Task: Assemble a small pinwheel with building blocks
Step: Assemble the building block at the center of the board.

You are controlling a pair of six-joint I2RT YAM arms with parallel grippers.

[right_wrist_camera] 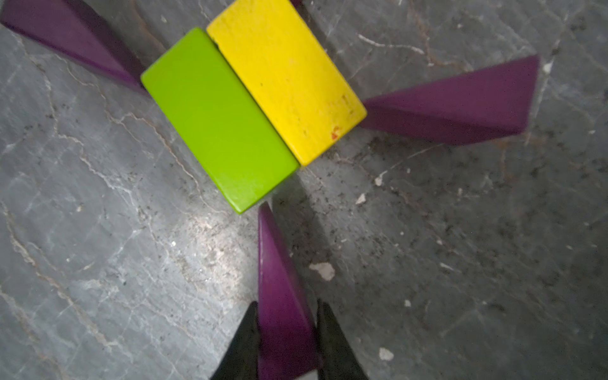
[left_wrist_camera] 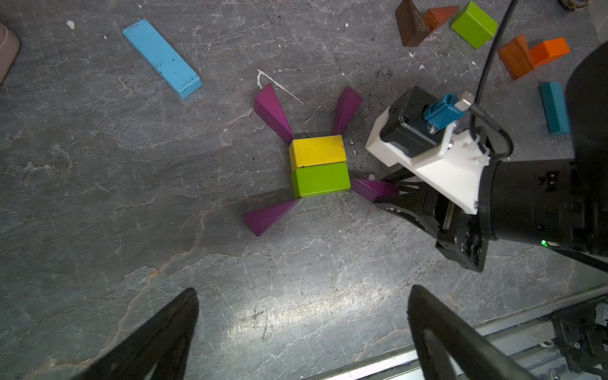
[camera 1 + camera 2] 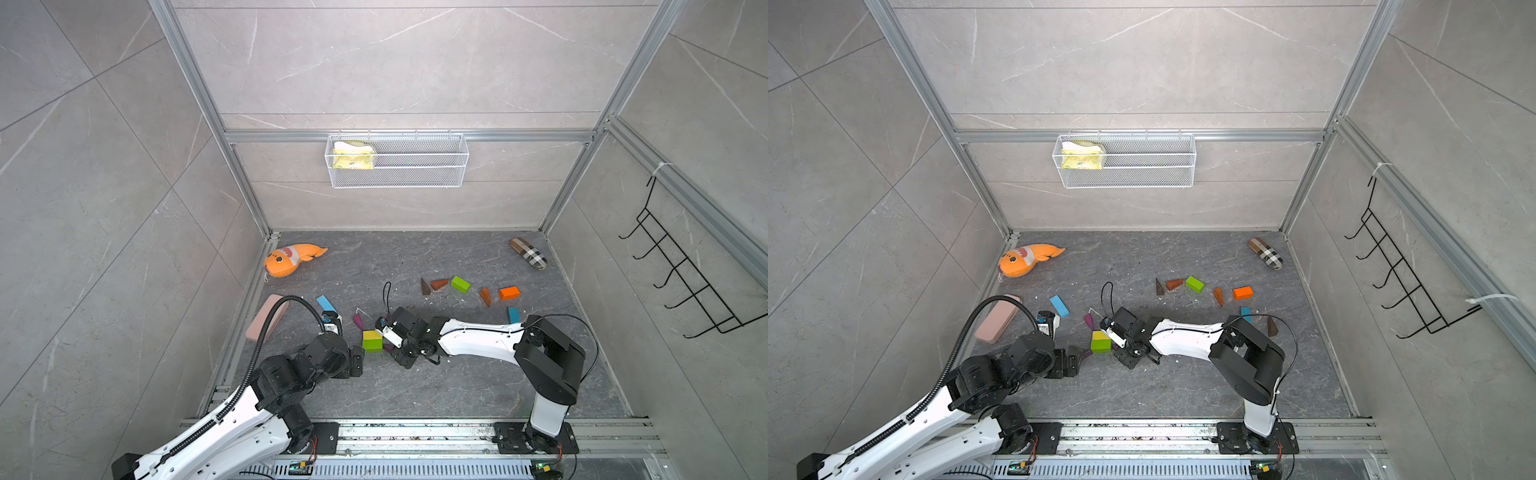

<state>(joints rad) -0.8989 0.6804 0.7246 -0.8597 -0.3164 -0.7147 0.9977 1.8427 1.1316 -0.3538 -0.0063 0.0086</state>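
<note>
In both top views, front-middle of the worktop [image 3: 415,386]: yellow block [image 3: 371,335] and green block [image 3: 372,345] side by side, long faces touching. Low at the pair's right side, the right end effector [image 3: 392,350]; just left of the pair, the left end effector [image 3: 358,360]. Farther back and to the right, lying loose: brown and orange wedges [image 3: 439,284], second green block [image 3: 460,284], orange block [image 3: 509,293], teal bar [image 3: 513,315]. Back left of the pair, a light-blue bar [image 3: 326,303].

From the left wrist: four purple wedges [image 2: 273,112] fanned round the yellow-green pair, thin tips inward. Two at the yellow block's outer corners and one at a green corner, touching or nearly so. The fourth, the held wedge [image 2: 373,189], by the green block's other corner, broad end clamped in the right end effector. Fingers [image 2: 184,306] of the left end effector spread wide with nothing between them, over bare worktop, well short of the blocks.

From the right wrist: held wedge pinched on both flanks between two black fingers, thin tip aimed at the green block's corner, a sliver of worktop between tip and block. Whether the wedge rests on the worktop — cannot tell.
</note>
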